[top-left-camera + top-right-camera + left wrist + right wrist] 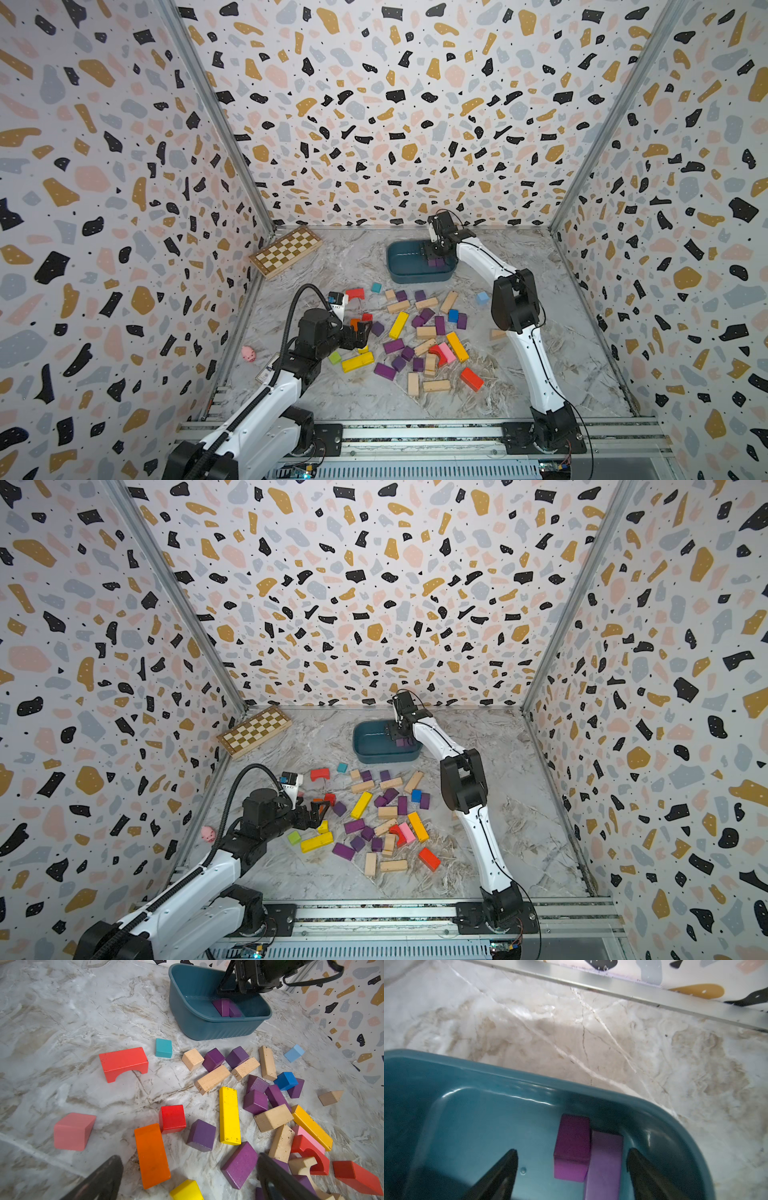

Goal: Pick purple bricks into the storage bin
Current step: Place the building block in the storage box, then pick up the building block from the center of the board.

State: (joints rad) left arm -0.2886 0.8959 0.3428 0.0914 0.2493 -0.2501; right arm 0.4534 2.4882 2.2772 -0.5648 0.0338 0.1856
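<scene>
Hovering over the dark teal plastic storage bin [467,1076], the right gripper [572,1149] stands wide apart, empty; two matte purple wooden bricks [606,1159] lie inside beneath it. Left gripper [188,1155] gapes fully, empty, above loose purple blocks [201,1135] on the marble table [62,1043]. Plain wooden bar [212,1079] reads "34", neighbouring wooden bar [245,1068] "32".

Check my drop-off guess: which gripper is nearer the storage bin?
Right. The right gripper hangs over the storage bin; the left gripper hovers above the loose blocks.

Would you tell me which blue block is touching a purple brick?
The deep blue cube, which sits right against a purple brick in the pile. The teal block and the pale blue block each lie alone, touching nothing.
</scene>
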